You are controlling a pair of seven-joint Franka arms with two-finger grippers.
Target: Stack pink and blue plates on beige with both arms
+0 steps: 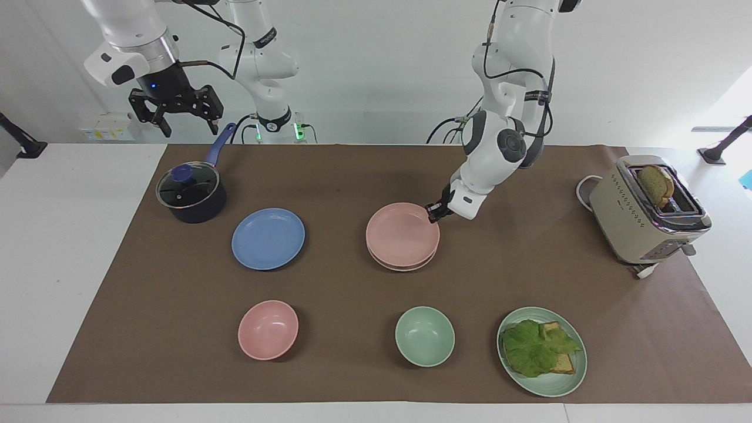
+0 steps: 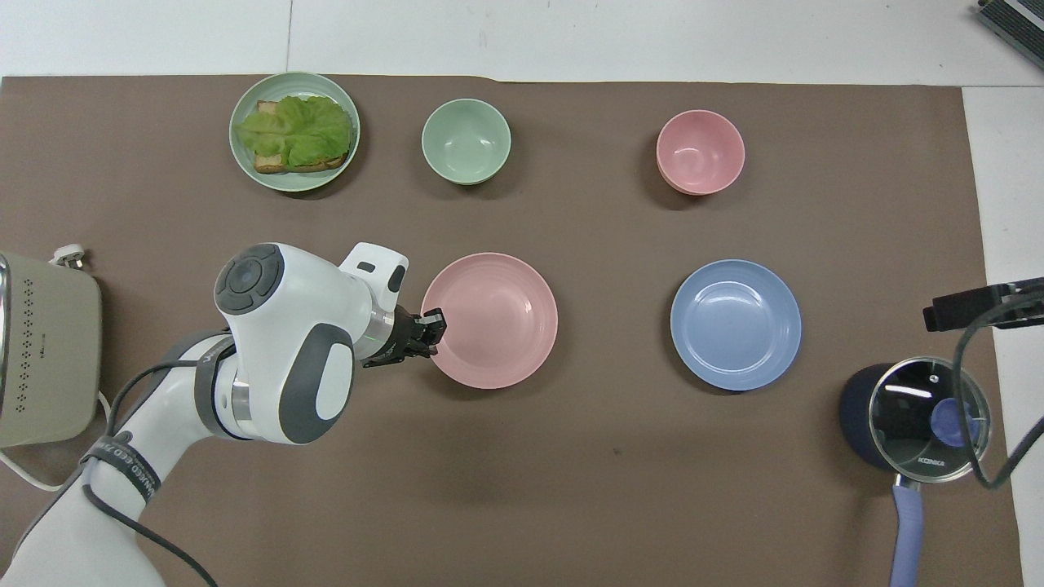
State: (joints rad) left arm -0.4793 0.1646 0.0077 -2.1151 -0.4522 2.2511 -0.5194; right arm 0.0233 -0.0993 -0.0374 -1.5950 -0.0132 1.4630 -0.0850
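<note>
The left gripper [image 1: 433, 212] is down at the rim of the pink plate [image 1: 402, 234], its fingers [image 2: 432, 326] pinched together on that rim at the edge toward the left arm's end of the worktop [image 1: 352, 170]. The pink plate lies on top of the beige plate [image 1: 405, 265], so only a thin cream sliver of the beige one shows under the edge away from the fingers; in the overhead view the pink plate covers it wholly. The blue plate [image 1: 268, 238] lies flat on the brown mat, well apart from the left fingers, toward the right arm's end, with nothing on it. The right gripper [image 1: 176, 111] waits up in the air near the dark lidded pot [image 1: 191, 192], its fingers spread wide and holding nothing. The blue plate sits just beside that pot, farther from the robots.
</note>
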